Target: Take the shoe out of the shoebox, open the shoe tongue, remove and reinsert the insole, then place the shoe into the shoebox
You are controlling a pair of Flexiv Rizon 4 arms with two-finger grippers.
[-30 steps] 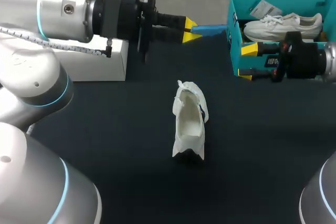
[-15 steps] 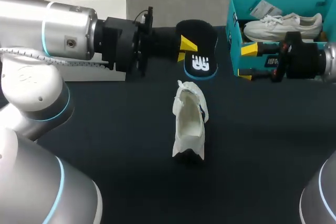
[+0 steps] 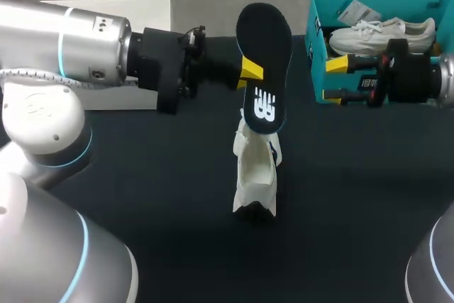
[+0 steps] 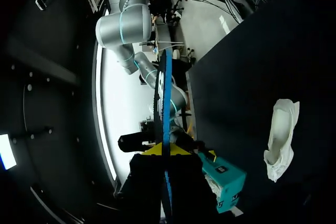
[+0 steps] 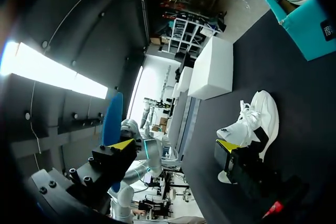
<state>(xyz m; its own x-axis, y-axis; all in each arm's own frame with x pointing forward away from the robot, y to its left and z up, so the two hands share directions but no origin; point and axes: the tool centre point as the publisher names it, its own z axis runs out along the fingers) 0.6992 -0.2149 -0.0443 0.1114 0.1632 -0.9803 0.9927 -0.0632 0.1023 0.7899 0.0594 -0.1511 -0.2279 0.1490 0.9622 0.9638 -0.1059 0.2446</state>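
1. Your left jaws are clamped on the dark insole [image 3: 264, 69]. It's hanging over the far end of the white shoe [image 3: 255, 172], and you can't tell whether the two touch.
2. The shoe itself sits mid-desk [image 3: 142, 196] with its opening facing up.
3. The teal shoebox [image 3: 317, 47] is back-right of the shoe, well apart from it, with a second white shoe [image 3: 379, 33] lying inside.
4. Your right jaws are spread apart and empty, off to the shoe's right by the shoebox wall.
5. A white box [image 3: 106, 6] sits back-left of the shoe.
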